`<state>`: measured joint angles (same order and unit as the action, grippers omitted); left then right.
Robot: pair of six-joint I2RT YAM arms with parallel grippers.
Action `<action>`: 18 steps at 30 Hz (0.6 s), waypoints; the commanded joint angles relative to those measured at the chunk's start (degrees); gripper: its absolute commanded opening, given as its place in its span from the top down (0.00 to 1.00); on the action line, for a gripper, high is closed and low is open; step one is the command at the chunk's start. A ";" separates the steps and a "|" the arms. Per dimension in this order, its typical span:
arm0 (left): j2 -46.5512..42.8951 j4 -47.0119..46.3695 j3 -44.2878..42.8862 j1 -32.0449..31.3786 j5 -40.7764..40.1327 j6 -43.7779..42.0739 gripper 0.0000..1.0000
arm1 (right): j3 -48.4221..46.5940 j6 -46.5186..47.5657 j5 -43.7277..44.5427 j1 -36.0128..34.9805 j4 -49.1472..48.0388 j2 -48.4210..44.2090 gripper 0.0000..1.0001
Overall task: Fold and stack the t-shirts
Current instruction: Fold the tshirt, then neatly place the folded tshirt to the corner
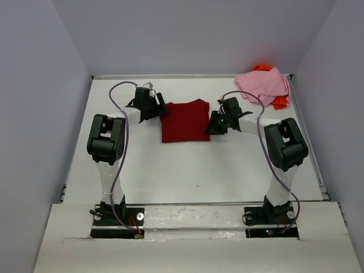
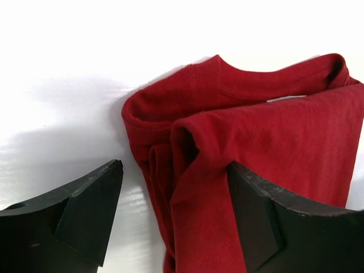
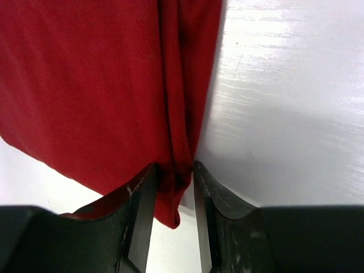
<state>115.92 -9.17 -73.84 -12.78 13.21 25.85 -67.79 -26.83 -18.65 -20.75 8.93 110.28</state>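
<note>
Opening at dark red t-shirt [image 1: 185, 120] edge, right hand [image 3: 173, 173]; left hand [image 2: 173, 170] open at collar

No legible txt, brand, nos. or signs in any view. Dark red cloth t-shirt [image 2: 273, 142]: plain fabric w/ nothing readable. Pale sliver [image 2: 286, 99] at its collar is too small to tell if it's a tag.
</note>
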 commanded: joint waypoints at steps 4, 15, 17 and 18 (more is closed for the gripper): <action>-2.88 4.15 -4.98 0.38 1.29 -4.65 0.13 | -8.83 4.32 2.92 -0.69 4.85 -6.38 0.43; -25.28 26.13 -8.96 2.93 -8.02 -9.68 0.01 | -24.25 12.06 14.95 -0.69 15.42 -24.31 0.08; -30.63 25.35 -3.96 2.84 -8.12 -9.15 0.01 | -16.99 12.50 18.46 -0.69 14.19 -28.62 0.06; -32.32 24.21 -1.50 2.84 -6.98 -8.36 0.01 | -14.59 12.16 20.65 -0.69 14.01 -29.67 0.05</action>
<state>91.24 11.94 -80.34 -9.63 6.72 17.87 -91.31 -16.27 -6.33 -21.06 20.34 82.06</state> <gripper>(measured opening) 0.989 0.935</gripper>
